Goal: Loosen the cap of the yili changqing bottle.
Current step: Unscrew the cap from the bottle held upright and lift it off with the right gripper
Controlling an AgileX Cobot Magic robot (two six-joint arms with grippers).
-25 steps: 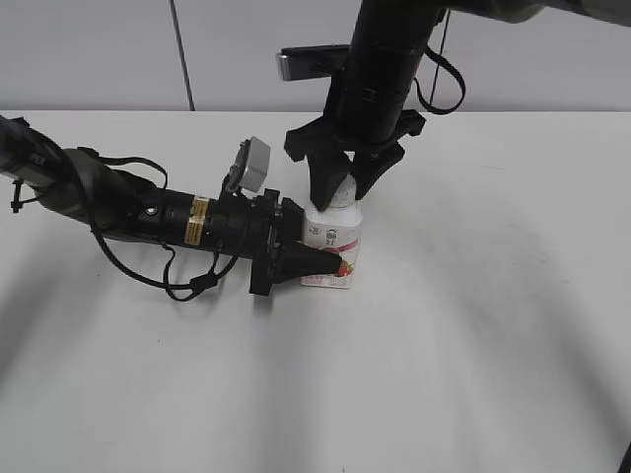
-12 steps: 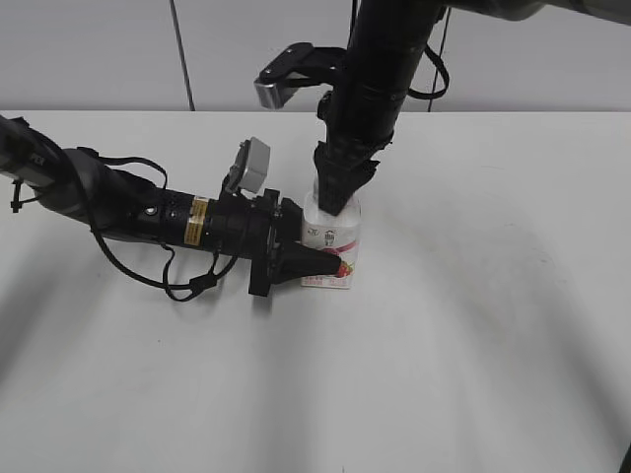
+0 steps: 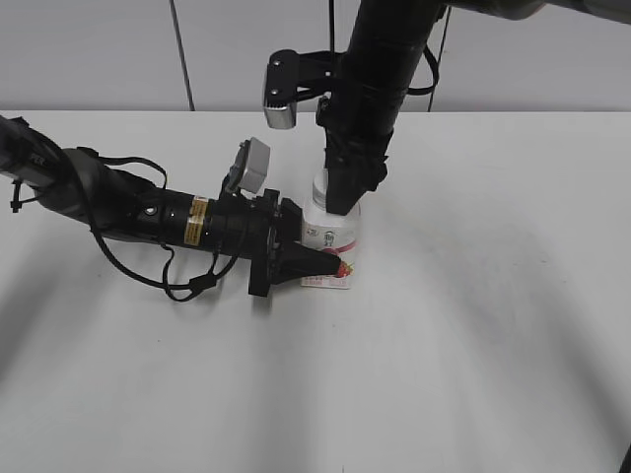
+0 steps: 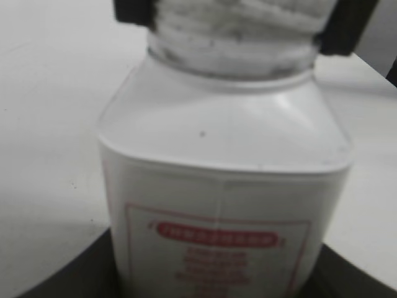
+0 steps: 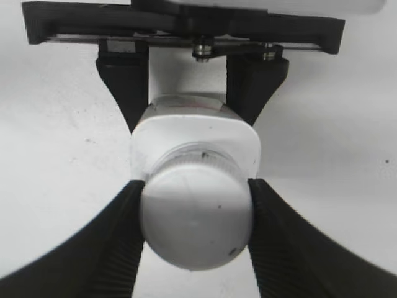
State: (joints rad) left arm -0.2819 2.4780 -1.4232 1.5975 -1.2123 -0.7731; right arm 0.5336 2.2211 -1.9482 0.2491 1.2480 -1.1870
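Yili changqing bottle standing upright on white table, roughly centre of exterior view, pink-red label facing camera.

Left gripper coming in low and horizontal from the left, clamped on bottle's lower body; dark fingers visible either side of the bottle in right wrist view, pressed against its flanks. Same pinch seen from left wrist view: bottle fills frame, shoulders and label close up, out of focus.

Right gripper pointing straight down from above, closed onto the cap. In right wrist view, two black fingers touching cap's left and right sides, no gap visible. Cap white, round, flat top with a few dark specks, seated on neck; ribbed edge visible just below. Whether threads have backed off: cannot tell.

In exterior view cap mostly hidden by right gripper; only a sliver of white neck showing at its left.

Grey wrist camera on left arm just left of bottle, another on right arm above it. Loose black cable under left arm, lying on table.
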